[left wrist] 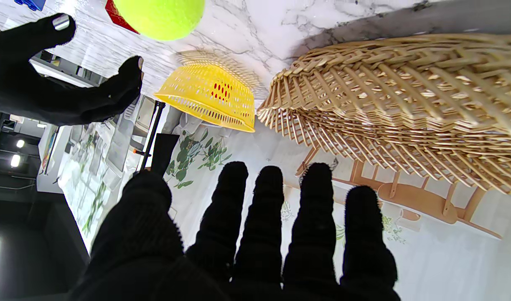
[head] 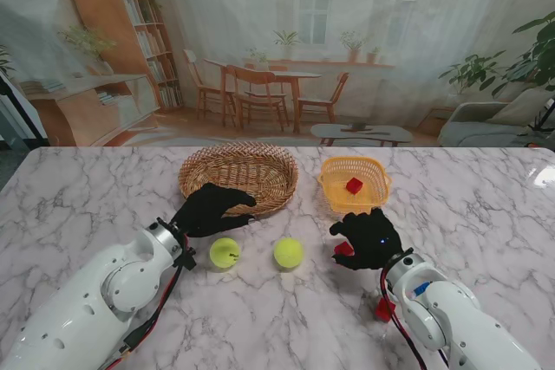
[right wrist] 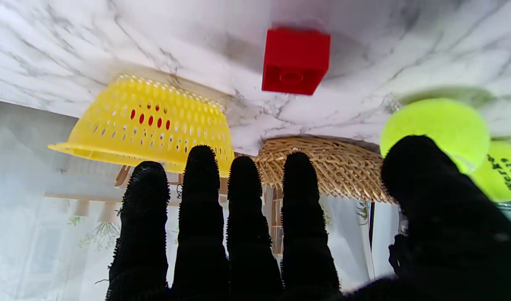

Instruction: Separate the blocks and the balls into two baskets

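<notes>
Two yellow-green tennis balls (head: 224, 253) (head: 288, 253) lie on the marble table in front of me. My left hand (head: 208, 208) hovers open at the near rim of the wicker basket (head: 238, 175), just beyond the left ball, holding nothing; its fingers (left wrist: 259, 234) are spread. My right hand (head: 368, 238) is open with a red block (head: 344, 249) on the table at its fingertips; the block (right wrist: 295, 60) lies free beyond the fingers (right wrist: 247, 234). The yellow basket (head: 354, 184) holds another red block (head: 354, 185).
A third red block (head: 384, 309) lies beside my right forearm, near the table's front. The two baskets stand side by side at the back of the table, the wicker basket (right wrist: 322, 171) left of the yellow basket (right wrist: 151, 121). A ball (right wrist: 435, 125) sits close to my right thumb.
</notes>
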Controlling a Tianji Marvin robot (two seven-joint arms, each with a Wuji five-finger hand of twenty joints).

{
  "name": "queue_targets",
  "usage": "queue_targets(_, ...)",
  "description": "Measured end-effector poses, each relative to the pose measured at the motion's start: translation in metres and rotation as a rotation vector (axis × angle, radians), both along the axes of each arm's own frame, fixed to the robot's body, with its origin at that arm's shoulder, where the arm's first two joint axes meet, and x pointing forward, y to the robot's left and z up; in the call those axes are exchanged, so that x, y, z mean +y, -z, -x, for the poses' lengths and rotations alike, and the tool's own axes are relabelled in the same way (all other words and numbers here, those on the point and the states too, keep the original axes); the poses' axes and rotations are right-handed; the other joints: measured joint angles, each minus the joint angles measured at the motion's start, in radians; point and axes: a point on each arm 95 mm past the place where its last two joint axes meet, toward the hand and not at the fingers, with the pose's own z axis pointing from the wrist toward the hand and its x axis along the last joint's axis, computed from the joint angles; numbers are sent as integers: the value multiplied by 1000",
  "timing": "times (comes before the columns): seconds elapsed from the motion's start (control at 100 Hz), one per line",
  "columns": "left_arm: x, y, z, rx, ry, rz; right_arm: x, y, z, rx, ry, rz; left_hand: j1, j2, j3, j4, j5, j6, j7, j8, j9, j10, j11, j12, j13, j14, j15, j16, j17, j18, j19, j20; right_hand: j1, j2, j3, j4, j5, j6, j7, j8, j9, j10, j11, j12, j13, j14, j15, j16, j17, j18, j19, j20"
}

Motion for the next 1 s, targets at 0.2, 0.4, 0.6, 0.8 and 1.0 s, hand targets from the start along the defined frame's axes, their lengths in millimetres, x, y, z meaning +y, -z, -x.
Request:
queue_targets(0.2, 0, 0, 0, 2, 1, -2, -3, 13, -2, 28, 16, 30, 0, 0, 0, 0, 0, 0, 0, 0, 0, 0, 0, 0, 0, 0, 0, 0, 0, 0, 0, 0, -1, -69, 35, 0, 0, 0, 0, 0, 0, 0, 0, 8, 0, 0, 0, 0, 1, 0, 0, 0)
queue_targets(0.4, -1, 0, 0, 1, 3, -4, -7, 20, -5, 36, 39, 52, 0, 0, 0, 0, 0, 0, 0, 0, 0, 0, 0, 0, 0, 0, 0, 0, 0, 0, 0, 0, -1, -88, 73, 0, 0, 0, 0, 0, 0, 0, 0, 8, 0, 0, 0, 0, 1, 0, 0, 0)
queue_targets(0.6, -1, 0, 0, 1, 4, -5, -8, 23, -8, 39, 45, 72, 0, 0, 0, 0, 0, 0, 0, 0, 0, 0, 0, 0, 0, 0, 0, 0, 0, 0, 0, 0, -1, -88, 99, 0, 0, 0, 0, 0, 0, 0, 0, 9, 0, 0, 0, 0, 1, 0, 0, 0)
queue_targets(0.8, -2, 0, 0, 1, 5, -5, -9, 26, -12, 50, 50, 91, 0, 0, 0, 0, 0, 0, 0, 0, 0, 0, 0, 0, 0, 0, 0, 0, 0, 0, 0, 0, -1, -98, 111, 0, 0, -25, 0, 0, -1, 0, 0, 9, 0, 0, 0, 0, 1, 0, 0, 0)
queue_targets(1.0, -1, 0, 0, 1, 5, -6, -11, 29, -13, 55, 54, 102, 0, 0, 0, 0, 0, 0, 0, 0, 0, 0, 0, 0, 0, 0, 0, 0, 0, 0, 0, 0, 11, -109, 133, 0, 0, -77, 0, 0, -1, -1, 0, 9, 28, 0, 0, 1, 15, 0, 0, 0)
